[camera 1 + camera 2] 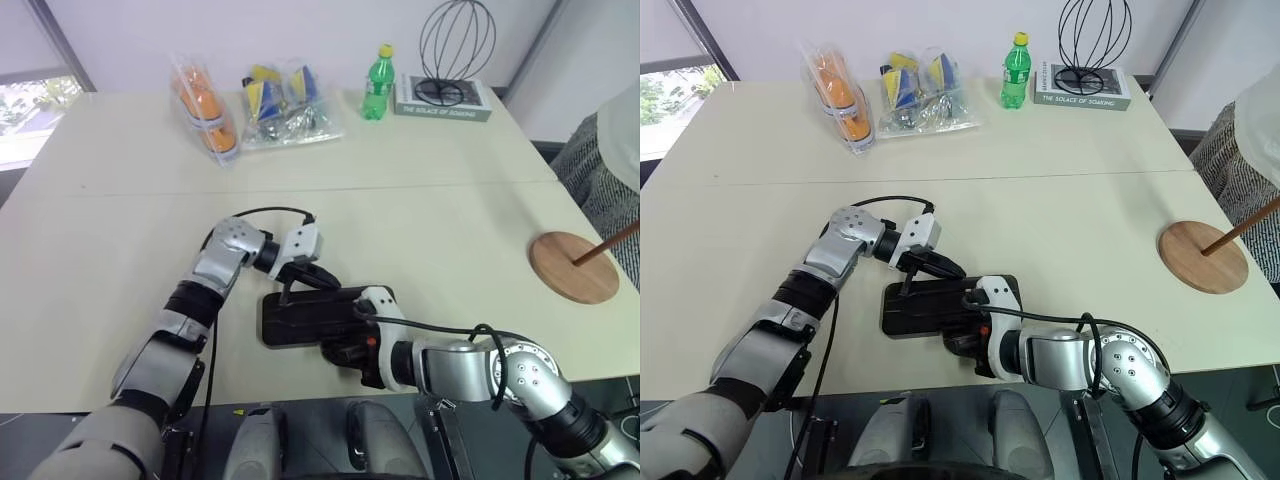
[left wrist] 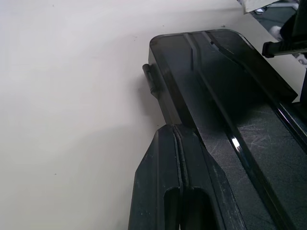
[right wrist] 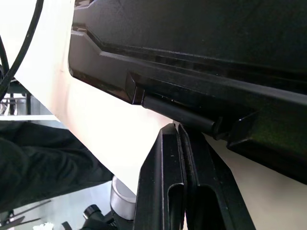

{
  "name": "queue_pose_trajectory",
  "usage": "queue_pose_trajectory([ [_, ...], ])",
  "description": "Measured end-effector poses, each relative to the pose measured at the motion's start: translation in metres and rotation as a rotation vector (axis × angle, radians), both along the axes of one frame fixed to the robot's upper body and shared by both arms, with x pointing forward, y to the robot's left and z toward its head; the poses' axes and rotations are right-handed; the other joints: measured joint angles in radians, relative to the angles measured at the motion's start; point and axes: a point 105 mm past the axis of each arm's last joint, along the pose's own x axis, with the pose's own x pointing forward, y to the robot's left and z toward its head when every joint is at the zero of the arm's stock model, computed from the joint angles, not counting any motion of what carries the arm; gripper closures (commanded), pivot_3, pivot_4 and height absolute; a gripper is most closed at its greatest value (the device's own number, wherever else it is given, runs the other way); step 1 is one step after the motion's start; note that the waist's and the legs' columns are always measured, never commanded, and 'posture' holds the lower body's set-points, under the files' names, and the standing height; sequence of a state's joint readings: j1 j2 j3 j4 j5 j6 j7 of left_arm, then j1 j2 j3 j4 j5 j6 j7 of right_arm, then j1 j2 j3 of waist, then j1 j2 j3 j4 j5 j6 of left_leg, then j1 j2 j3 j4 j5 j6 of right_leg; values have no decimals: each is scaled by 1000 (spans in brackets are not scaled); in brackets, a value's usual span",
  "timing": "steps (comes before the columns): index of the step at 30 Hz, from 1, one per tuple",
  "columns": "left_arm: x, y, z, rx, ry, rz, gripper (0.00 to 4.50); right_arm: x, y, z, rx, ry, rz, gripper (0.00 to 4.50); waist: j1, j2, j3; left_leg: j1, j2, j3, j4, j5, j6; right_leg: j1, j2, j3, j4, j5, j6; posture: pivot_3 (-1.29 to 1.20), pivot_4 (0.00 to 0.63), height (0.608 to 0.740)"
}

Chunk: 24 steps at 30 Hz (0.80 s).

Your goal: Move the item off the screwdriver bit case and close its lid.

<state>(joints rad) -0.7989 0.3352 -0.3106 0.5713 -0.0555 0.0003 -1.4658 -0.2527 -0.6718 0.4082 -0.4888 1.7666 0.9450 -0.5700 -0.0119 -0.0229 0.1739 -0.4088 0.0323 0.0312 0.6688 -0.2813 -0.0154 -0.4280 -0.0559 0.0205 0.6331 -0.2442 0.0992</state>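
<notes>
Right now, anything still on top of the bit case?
No stand on it. The wooden stand sits on the table, far to the right. On the bit case are just the left gripper and right gripper. The bits are hidden under the lid.

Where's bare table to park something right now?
Bare: the wide middle strip between the snack bags and the case, and the left side. Crowded: the back edge, with bottle and book; the stand takes the right edge.
</notes>
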Motion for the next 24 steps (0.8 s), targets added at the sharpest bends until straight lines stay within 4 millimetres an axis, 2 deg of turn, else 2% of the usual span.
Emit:
queue_pose_trajectory([
  [14,-1,3,-2,3,2,15,4500,3,0,1,-84,-117,108,4430,-1,0,-1,1,0,0,0,0,0,1,0,0,0,0,0,0,150,740],
  [24,1,11,-2,24,-12,30,4500,9,6,3,-108,-178,147,4430,-3,0,-1,1,0,-1,1,0,0,1,1,0,2,0,0,0,150,740],
])
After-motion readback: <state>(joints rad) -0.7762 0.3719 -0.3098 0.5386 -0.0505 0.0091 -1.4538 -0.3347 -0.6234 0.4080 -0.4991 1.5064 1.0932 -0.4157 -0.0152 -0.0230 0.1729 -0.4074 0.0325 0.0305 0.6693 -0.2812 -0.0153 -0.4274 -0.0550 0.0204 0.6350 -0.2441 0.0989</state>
